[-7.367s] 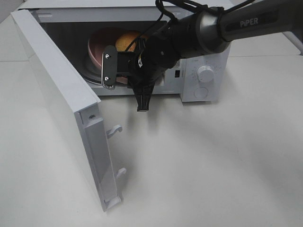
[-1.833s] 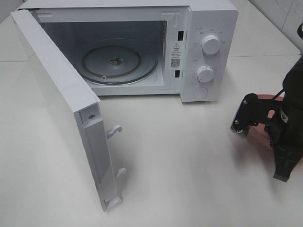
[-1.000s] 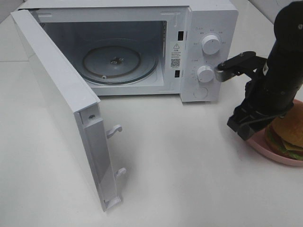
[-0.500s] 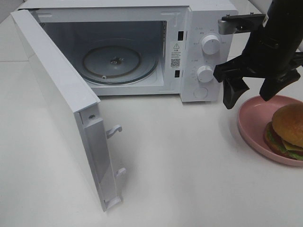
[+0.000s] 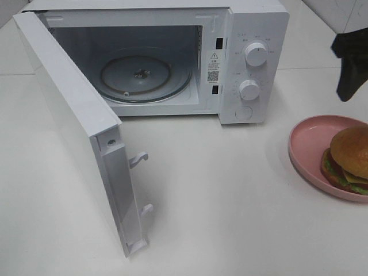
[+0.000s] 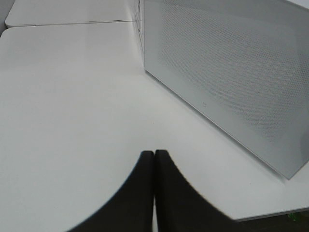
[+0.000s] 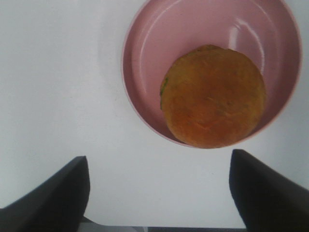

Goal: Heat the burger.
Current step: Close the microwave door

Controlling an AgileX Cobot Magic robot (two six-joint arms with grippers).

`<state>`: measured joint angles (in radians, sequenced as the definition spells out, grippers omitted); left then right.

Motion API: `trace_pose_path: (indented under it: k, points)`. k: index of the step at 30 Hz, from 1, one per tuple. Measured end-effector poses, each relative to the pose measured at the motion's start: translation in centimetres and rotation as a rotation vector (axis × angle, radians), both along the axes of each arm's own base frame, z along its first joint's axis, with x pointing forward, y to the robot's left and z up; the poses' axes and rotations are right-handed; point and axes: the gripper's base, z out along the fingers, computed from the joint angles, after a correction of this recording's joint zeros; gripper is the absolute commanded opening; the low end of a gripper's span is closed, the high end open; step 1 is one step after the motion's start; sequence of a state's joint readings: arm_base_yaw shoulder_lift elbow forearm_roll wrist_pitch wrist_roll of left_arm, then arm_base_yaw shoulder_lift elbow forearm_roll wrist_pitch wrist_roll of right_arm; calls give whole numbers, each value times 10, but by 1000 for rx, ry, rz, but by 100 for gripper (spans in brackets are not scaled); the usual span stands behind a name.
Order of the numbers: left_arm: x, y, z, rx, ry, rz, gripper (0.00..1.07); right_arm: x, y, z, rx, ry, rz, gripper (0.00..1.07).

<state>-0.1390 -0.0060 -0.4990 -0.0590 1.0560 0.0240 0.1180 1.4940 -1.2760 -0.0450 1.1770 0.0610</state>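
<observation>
High view: right gripper (image 5: 349, 69) has lifted off to 2 o'clock, near the frame edge; half a second ago it hung over the plate (image 5: 307, 144). Burger (image 5: 348, 158) sits on the plate at 4 o'clock, on the white table (image 5: 230, 201). Microwave (image 5: 253, 34) door (image 5: 75, 115) open, turntable (image 5: 144, 75) bare.

Left wrist: left gripper (image 6: 154, 159) jaws pressed together, beside the door.

Right wrist: jaws spread wide, holding nothing, above the burger (image 7: 212, 95).

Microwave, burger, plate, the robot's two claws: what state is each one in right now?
Microwave door: swung wide open.
Glass turntable: bare, nothing on it.
Burger: whole, sitting on the plate, outside the microwave.
Pink plate: on the table, right of the microwave.
Left gripper: jaws shut, holding nothing.
Right gripper: jaws open, above the burger, holding nothing.
</observation>
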Motion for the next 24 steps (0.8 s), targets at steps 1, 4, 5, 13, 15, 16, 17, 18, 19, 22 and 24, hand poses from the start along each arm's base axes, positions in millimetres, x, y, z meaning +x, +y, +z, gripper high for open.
trace_pose_path:
  k: [1,4,5,13,15,16,17,18,19,22,24]
  points:
    - [0,0,0,0,0,0,0,-5,-4,6,0,-10,-12,75]
    - [0,0,0,0,0,0,0,-20,-11,24,4,-60,-31,75]
    - [0,0,0,0,0,0,0,-20,-11,24,4,-60,-31,75]
    - [0,0,0,0,0,0,0,-76,-11,48,63,-174,-32,75]
    - [0,0,0,0,0,0,0,-110,-15,42,56,-188,-31,75]
    - [0,0,0,0,0,0,0,-110,-15,42,56,-188,-31,75]
    - [0,0,0,0,0,0,0,-118,-16,40,56,-193,-30,75]
    - [0,0,0,0,0,0,0,-118,-16,40,56,-193,-30,75]
    - [0,0,0,0,0,0,0,-135,-17,35,57,-205,-29,75]
    - [0,0,0,0,0,0,0,-167,-20,22,58,-230,-27,75]
    - [0,0,0,0,0,0,0,-175,-21,18,58,-238,-27,75]
